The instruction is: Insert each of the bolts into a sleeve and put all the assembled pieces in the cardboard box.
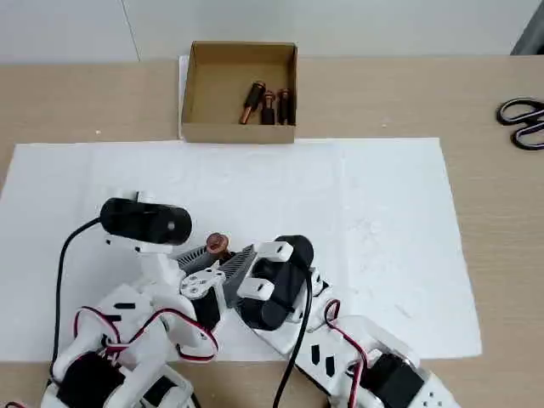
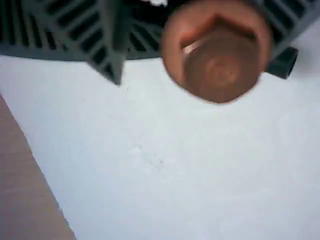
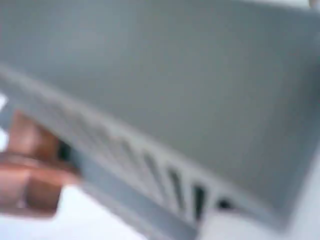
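Note:
A copper piece (image 1: 218,245) is held just above the white paper, near the front of the table. My left gripper (image 1: 207,253) is shut on it. In the left wrist view its round copper end (image 2: 217,60) faces the camera between the grey ribbed fingers (image 2: 65,35). My right gripper (image 1: 239,263) comes in from the other side and meets the same piece. The right wrist view has the copper piece (image 3: 30,175) right against a grey ribbed surface. The cardboard box (image 1: 194,93) stands at the back with three assembled copper and black pieces (image 1: 268,104) inside.
A large white paper sheet (image 1: 382,221) covers the table's middle. Black scissors (image 1: 523,121) lie at the far right edge. Both arms' bases and cables crowd the front edge.

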`<action>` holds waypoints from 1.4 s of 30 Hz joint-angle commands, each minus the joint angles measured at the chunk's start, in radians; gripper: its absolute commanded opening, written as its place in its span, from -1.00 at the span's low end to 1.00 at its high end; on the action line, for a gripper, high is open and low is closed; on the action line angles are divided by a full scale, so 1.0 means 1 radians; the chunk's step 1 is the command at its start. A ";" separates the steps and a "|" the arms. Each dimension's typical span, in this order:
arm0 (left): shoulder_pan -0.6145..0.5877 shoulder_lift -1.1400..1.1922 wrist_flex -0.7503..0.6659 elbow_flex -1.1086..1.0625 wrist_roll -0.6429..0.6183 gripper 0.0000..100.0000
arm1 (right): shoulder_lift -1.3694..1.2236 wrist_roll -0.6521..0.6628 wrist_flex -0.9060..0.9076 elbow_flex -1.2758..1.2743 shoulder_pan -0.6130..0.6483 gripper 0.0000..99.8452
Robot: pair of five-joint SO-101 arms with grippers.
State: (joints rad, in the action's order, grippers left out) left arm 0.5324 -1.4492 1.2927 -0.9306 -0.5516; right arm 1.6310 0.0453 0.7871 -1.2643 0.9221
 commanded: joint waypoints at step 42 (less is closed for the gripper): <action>-0.652 0.008 -0.081 0.093 0.118 -0.99 | -0.193 -0.040 -0.062 0.106 -0.334 -0.99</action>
State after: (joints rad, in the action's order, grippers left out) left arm -0.0552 -1.4446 1.2405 -0.8293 -0.4304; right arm 1.5344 0.0422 0.7564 -1.2766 0.6598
